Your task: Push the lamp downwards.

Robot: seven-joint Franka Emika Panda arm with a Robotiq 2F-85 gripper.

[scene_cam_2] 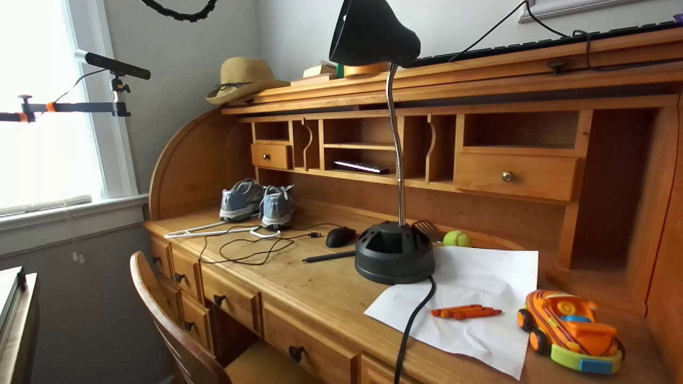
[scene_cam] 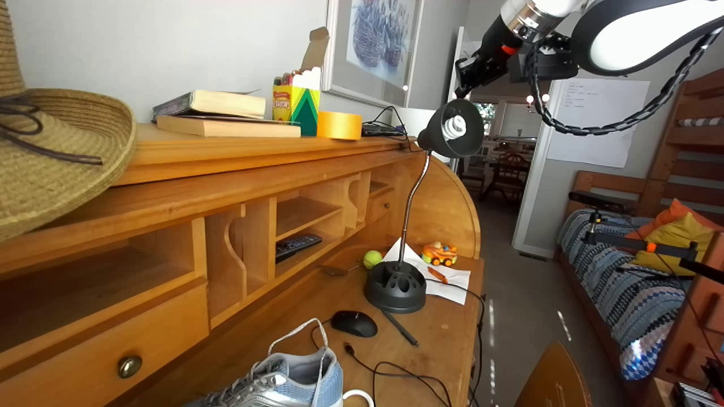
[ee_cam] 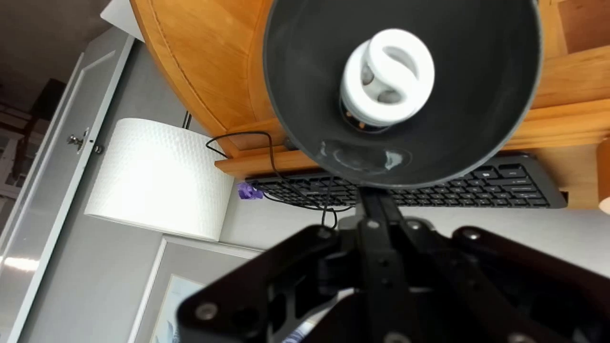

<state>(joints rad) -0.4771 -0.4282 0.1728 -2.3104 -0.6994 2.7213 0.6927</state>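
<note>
The lamp [scene_cam: 410,203] stands upright on the desk, a black dome base with a thin silver gooseneck. In an exterior view its black head [scene_cam_2: 376,37] is high above the base, its top cut off by the frame edge. In the wrist view the head [ee_cam: 472,95] is large, its open face with a white spiral bulb towards the camera. My gripper [scene_cam: 461,93] is just above the head's upper rim; I cannot tell whether it touches. In the wrist view my gripper [ee_cam: 376,193] has its fingers together with nothing seen between them; the rim hides the tips.
The desk's top shelf holds a keyboard [ee_cam: 514,183], books [scene_cam: 229,125], a crayon box [scene_cam: 297,104], yellow tape [scene_cam: 339,125] and a straw hat [scene_cam_2: 245,80]. Shoes [scene_cam_2: 277,208], a mouse [scene_cam: 354,323], paper [scene_cam_2: 480,272] and a toy car [scene_cam_2: 571,330] lie around the lamp base. A white lampshade [ee_cam: 159,178] stands beyond.
</note>
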